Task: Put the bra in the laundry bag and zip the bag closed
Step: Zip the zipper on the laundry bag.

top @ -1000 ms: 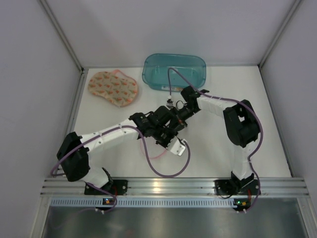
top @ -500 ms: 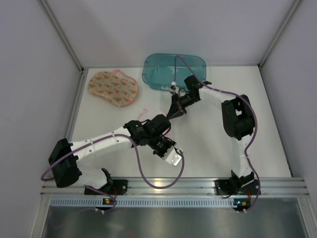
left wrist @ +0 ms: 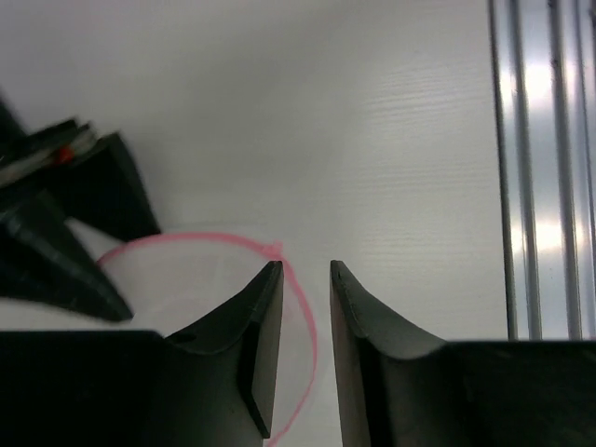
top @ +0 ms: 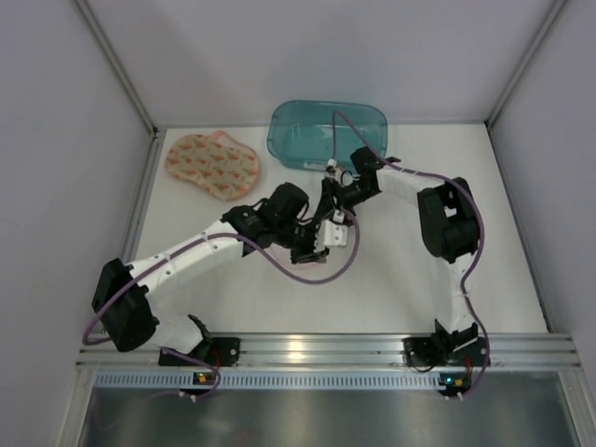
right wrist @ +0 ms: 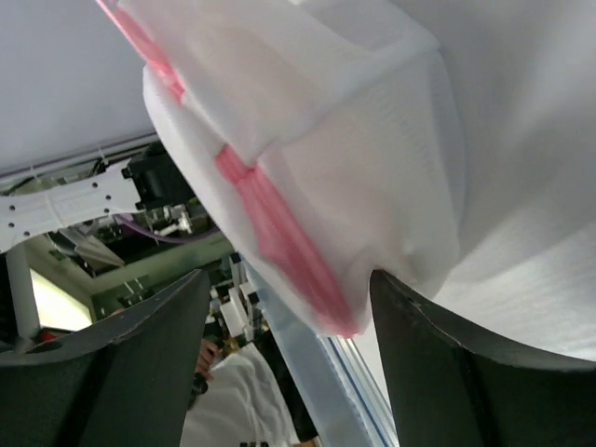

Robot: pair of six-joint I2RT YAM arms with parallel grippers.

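- top external view, and the padded bra in cream fabric with an orange print (top: 212,166) lies flat at the far left of the white table (top: 400,279), outside the bag and well apart from both arms.
- the white mesh laundry bag with pink trim (right wrist: 317,140) is out at mid-table where the two arms meet. from above, the arms cover most of it.
- right wrist camera: the bag fills the upper frame, its pink band running diagonally, its rounded lower edge dipping between the fingers.
- the right gripper (right wrist: 289,279) has its fingers spread wide, and the bag's edge sits just against one of them. nothing is pinched.
- left wrist camera: the left gripper (left wrist: 305,270) points down at the table, fingers a narrow gap apart and nothing between them.
- a thin pink loop of trim (left wrist: 186,238) lies flat on the table and runs under one left finger. whether they touch, i cannot tell.
- the right gripper's dark fingers show at the left edge of that shot, just beside the loop.
- behind the arms, a translucent teal plastic tub (top: 307,140) sits at the far edge of the table.
- a ribbed aluminium rail (left wrist: 540,168) lines the table's edge.
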